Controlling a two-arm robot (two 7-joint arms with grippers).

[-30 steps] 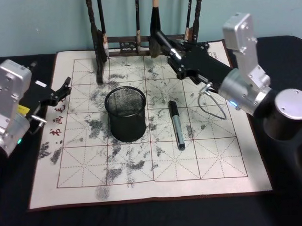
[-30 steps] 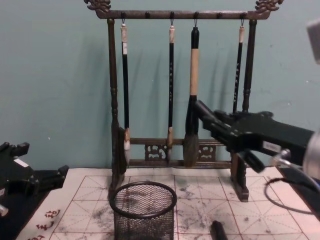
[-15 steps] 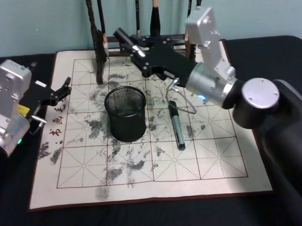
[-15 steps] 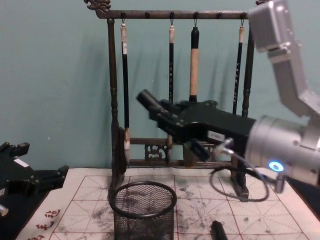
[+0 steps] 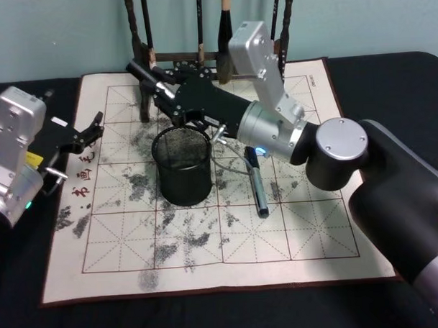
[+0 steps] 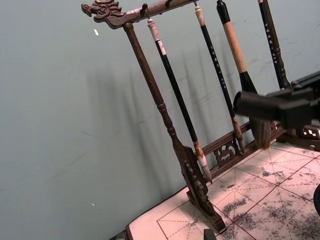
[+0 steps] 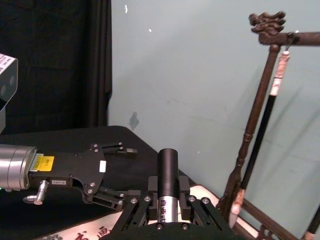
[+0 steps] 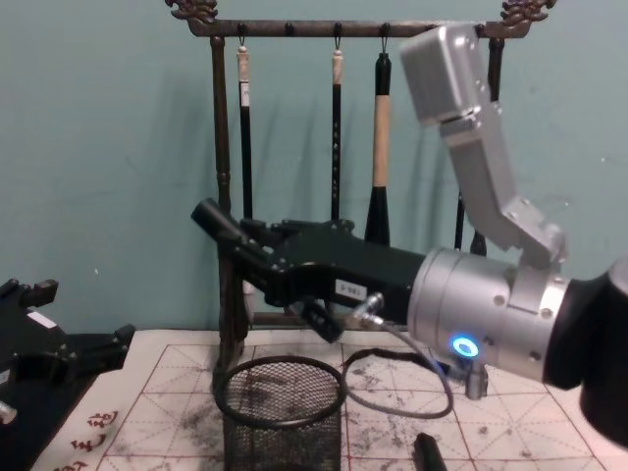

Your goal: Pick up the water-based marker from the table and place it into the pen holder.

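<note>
The right pincer has swung left and is now above the holder's far rim, clamped on a slanted marker (another marker lies on the mat). Placing step. Next: tip it upright, centre it, lower it. Left pincer parked, fingers apart.

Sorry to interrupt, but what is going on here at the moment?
The right gripper is shut on a marker and holds it tilted above the pen holder, not yet in it. A second marker lies on the mat right of the holder. The left gripper sits open at the mat's left edge.
</note>
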